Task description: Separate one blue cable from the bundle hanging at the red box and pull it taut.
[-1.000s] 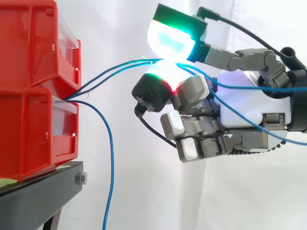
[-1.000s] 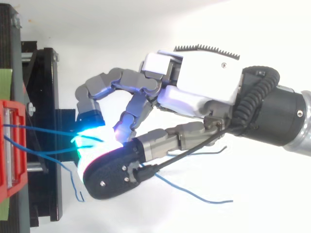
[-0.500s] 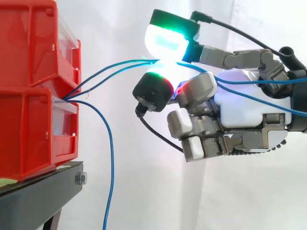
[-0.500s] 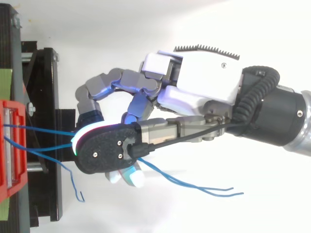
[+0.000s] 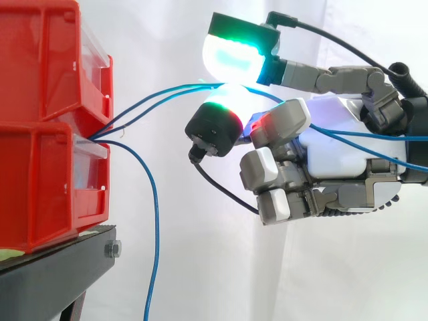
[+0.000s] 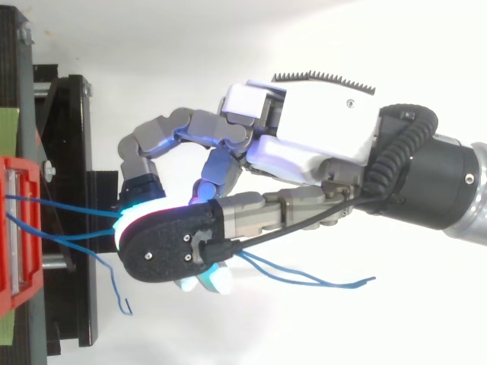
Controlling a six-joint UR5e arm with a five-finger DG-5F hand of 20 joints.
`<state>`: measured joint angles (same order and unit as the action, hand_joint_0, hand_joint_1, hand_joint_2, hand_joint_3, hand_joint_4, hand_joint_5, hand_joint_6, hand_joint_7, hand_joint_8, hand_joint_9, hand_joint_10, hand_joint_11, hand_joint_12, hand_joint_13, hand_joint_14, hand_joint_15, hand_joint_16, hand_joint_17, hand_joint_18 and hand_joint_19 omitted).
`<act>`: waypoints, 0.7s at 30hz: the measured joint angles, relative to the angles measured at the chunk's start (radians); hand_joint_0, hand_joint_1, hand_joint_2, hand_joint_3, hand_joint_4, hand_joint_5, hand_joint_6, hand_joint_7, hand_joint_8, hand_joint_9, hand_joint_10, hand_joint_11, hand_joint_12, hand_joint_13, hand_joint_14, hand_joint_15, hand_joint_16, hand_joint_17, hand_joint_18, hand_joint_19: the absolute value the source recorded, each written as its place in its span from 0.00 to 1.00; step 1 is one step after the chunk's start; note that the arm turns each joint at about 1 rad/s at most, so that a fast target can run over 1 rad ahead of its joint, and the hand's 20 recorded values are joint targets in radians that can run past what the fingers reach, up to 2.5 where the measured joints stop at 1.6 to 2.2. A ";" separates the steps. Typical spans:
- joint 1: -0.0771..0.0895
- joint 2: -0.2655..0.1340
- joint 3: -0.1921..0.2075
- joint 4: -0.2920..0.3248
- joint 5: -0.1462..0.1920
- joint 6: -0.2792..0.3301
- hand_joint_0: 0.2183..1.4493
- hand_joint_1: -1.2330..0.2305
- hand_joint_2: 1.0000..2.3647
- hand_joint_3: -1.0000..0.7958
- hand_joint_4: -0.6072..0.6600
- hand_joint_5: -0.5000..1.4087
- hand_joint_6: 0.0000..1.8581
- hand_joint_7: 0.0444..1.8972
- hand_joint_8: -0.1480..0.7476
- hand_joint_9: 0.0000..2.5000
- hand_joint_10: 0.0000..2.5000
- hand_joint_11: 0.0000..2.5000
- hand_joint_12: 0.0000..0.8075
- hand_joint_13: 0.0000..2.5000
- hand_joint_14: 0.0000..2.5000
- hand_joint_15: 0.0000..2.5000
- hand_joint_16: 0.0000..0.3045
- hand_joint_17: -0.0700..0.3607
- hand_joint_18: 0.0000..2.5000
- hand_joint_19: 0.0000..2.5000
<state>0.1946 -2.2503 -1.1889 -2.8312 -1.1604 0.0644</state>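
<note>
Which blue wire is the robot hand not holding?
The wire drooping down beside the red box; the other two wires rise into the hand's pinch.

A black stand (image 5: 60, 271) carries the work: on its top sits the lower red bin (image 5: 40, 187), and a second red bin (image 5: 40, 60) is stacked directly on that one. A bolt (image 5: 114, 249) shows at the stand's front edge

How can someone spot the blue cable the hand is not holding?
Find the stacked red bins at the side view's left. From where they meet, the free cable drops past the black stand, while the other cables rise to the hand.
</note>
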 measured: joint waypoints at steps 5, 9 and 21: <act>0.000 0.000 0.000 0.000 0.002 0.000 0.27 0.47 0.00 0.28 0.60 0.19 0.42 0.70 0.55 0.56 0.01 0.41 0.50 0.49 0.01 0.27 0.17 0.44 0.41 0.30; 0.001 0.000 0.000 0.000 0.003 0.000 0.31 0.41 0.01 0.34 0.59 0.19 0.43 0.72 0.55 0.56 0.01 0.41 0.50 0.49 0.01 0.27 0.16 0.42 0.41 0.30; 0.003 0.000 -0.001 0.002 0.005 0.000 0.32 0.29 0.00 0.28 0.60 0.16 0.46 0.68 0.52 0.47 0.01 0.40 0.49 0.44 0.01 0.26 0.17 0.43 0.38 0.29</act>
<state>0.1979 -2.2504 -1.1901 -2.8289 -1.1551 0.0644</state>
